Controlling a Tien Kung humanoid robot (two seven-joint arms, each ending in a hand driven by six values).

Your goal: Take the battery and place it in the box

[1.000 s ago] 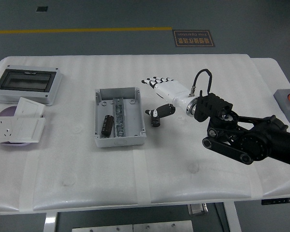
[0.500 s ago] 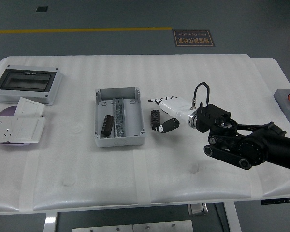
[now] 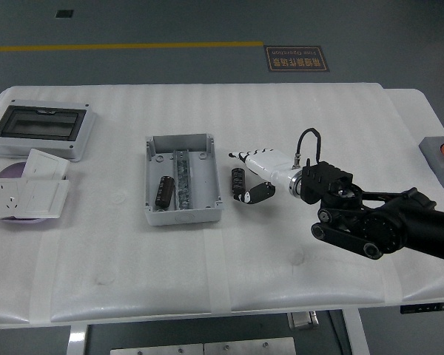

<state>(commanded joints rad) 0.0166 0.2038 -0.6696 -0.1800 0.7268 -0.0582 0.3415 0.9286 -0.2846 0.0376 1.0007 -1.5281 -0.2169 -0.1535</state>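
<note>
— Table (image 3: 207, 288) first: white, padded, filling most of the view, its near edge running along the bottom. How is the room on it?

— Wide bare stretches lie along the near side and across the middle, between the left-hand clutter and the box (image 3: 183, 180). The right end past the arm holds a grey block with an orange object.

— And the arm?

— The right arm (image 3: 385, 218) comes in black from the right edge, low over the table, ending in the white right hand (image 3: 260, 168) just right of the box.

— What is on the left?

— A grey enclosure with a dark window (image 3: 41, 129) near the far-left corner, and white switch plates (image 3: 26, 188) below it at the left edge, well apart from the box.

— The box itself?

— Grey, open-topped, mid-table. One dark cylinder (image 3: 163, 190) already lies inside, in its left half.

— The battery?

— The battery (image 3: 237, 182) lies on the table just beside the box's right wall, outside it. The fingers reach over it from the right and the thumb curls under its near end; whether they are actually clamped on it, I cannot tell.
</note>
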